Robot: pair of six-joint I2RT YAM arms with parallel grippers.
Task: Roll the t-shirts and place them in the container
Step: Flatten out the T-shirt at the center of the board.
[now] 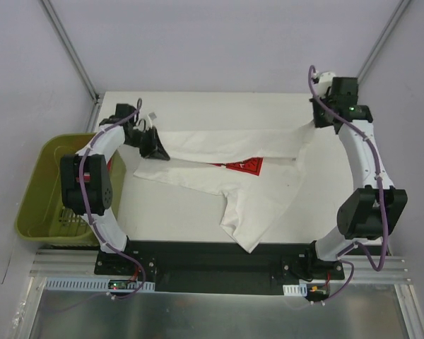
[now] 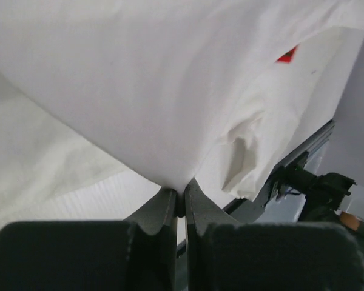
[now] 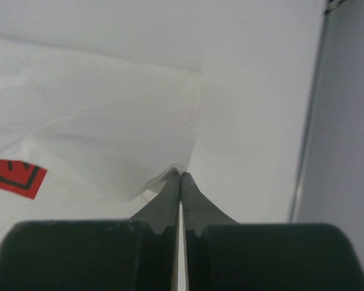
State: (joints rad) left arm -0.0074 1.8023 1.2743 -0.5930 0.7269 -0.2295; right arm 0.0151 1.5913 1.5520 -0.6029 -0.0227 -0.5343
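Pinching opposite edges of the t-shirt [image 1: 247, 194], the left claw [image 2: 179, 195] and right claw [image 3: 181, 176] were each clamped on cloth, stretching a fold across the far bench [image 1: 198, 106]. No roll showed yet; rolling itself seemed wholly left to do.

White table [image 1: 171, 212] w/ grey walls [image 1: 212, 42], green bin [image 1: 32, 192] on L.

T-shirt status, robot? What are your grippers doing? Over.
Shut on t-shirt: left gripper, right gripper. Held between them, not yet rolled. Nearby: green bin, off left.
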